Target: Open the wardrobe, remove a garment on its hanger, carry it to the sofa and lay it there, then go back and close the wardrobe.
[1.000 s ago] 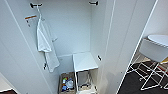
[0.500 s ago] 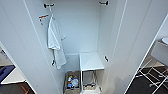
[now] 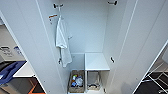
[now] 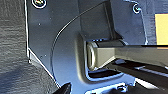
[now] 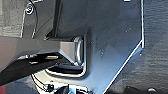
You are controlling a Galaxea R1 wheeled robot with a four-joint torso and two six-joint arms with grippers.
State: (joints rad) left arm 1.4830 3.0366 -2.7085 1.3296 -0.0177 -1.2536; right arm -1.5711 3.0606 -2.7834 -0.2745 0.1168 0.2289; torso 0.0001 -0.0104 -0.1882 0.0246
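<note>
- Wardrobe standing open in the head view, both white doors swung wide to either side, plain white interior exposed.
- White short-sleeved shirt hanging on a white hanger from a dark rail fitting at the upper left of the interior; second dark fitting at the upper right.
- White shelf block at the lower right of the interior; open basket of mixed small items on the floor to its left, a second container under the shelf.
- Black T-shirt not made out inside the wardrobe.
- Bright blue upholstery low at the left edge, beyond the left door: probably the sofa, cannot tell for sure.
- White wire-framed furniture low at the right edge, on dark floor.
- Wrist views: dark robot plate and jointed bar over grey carpet.
- State of either gripper's fingers: cannot tell.
</note>
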